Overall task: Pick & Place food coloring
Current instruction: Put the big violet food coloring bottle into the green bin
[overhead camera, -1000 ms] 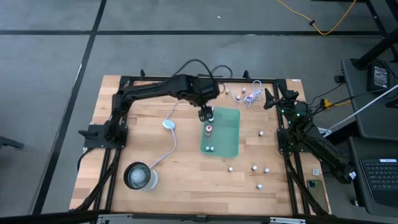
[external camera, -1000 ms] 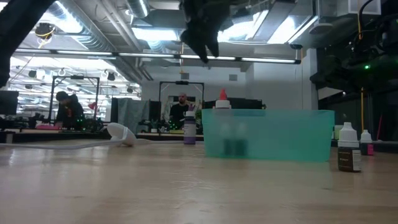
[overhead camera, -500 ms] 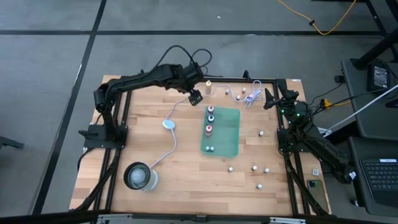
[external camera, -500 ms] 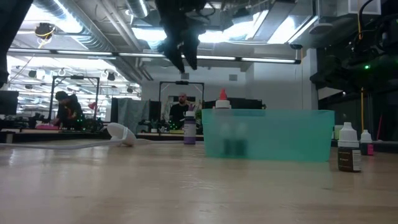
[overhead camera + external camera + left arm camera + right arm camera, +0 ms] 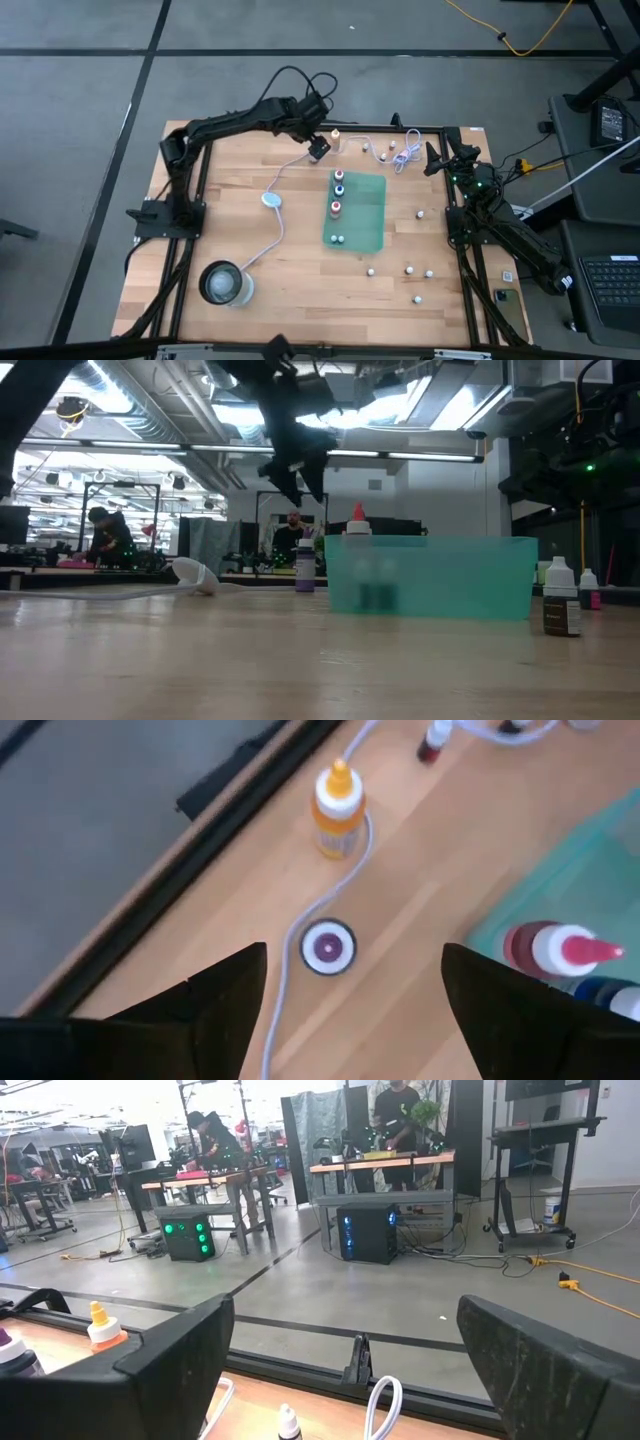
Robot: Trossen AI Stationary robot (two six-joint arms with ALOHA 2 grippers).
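Two fingers of your left gripper [image 5: 318, 151] are standing spread and empty, hovering above the far edge of the table [image 5: 230, 210], just left of the green tray [image 5: 368, 215]. Directly under them in the left wrist view, a bottle with a purple cap [image 5: 328, 946] is sitting upright on the wood against the white cable [image 5: 283, 982]. Just beyond it, an orange-capped bottle [image 5: 338, 810] is standing free. Inside the tray's near wall, a red-tipped bottle [image 5: 555, 948] and a blue one [image 5: 610, 997] are already sitting.

More food coloring bottles are scattered white-capped across the right side of the table [image 5: 408, 270]. Your right gripper [image 5: 433, 160] is waiting at the far right corner, fingers apart, holding nothing.

Judging by size, these bottles are looking very light, rigid plastic, smooth-sided and top-heavy, so they are likely tipping at any sideways nudge. Consider closing on the body below the cap, squarely, and staying clear of the cable beside the purple one.
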